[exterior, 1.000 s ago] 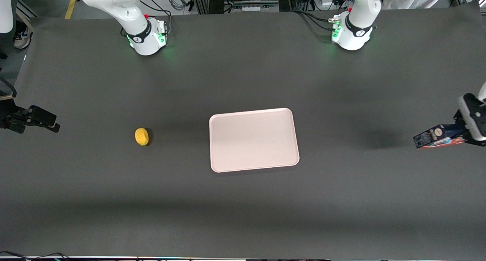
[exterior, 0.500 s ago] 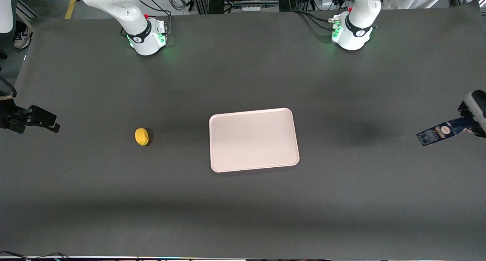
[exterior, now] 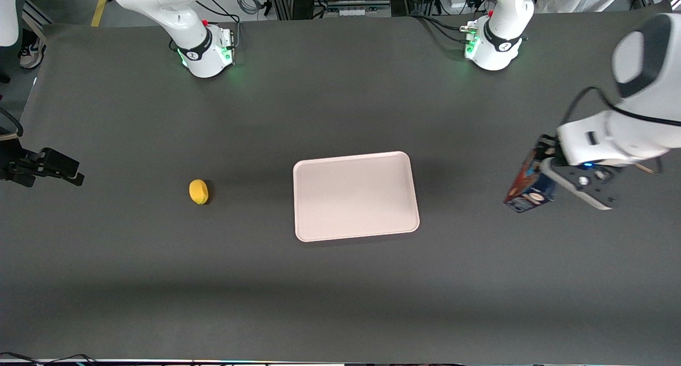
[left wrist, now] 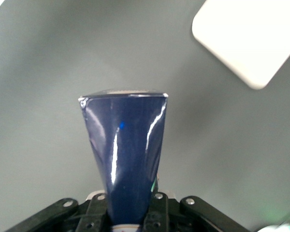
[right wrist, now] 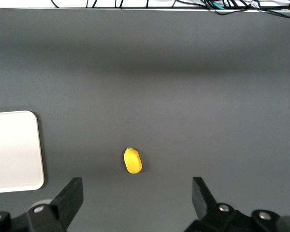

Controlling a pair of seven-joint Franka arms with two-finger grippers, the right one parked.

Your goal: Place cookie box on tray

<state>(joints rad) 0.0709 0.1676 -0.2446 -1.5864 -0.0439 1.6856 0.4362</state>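
Observation:
The cookie box is a narrow dark navy carton with red-orange print, held in the air above the table toward the working arm's end. My left gripper is shut on the cookie box, whose glossy blue face stands up between the fingers. The tray, pale pink-white with rounded corners, lies flat at mid-table with nothing on it. A corner of the tray shows in the left wrist view, apart from the box. A stretch of bare cloth separates box and tray.
A small yellow lemon-like lump lies on the dark cloth beside the tray, toward the parked arm's end. It also appears as the lump in the right wrist view. Two arm bases stand along the table's back edge.
The left arm has swung in from the table's end toward the tray, carrying the cookie box with it. The box has turned from lying lengthwise to hanging more upright.

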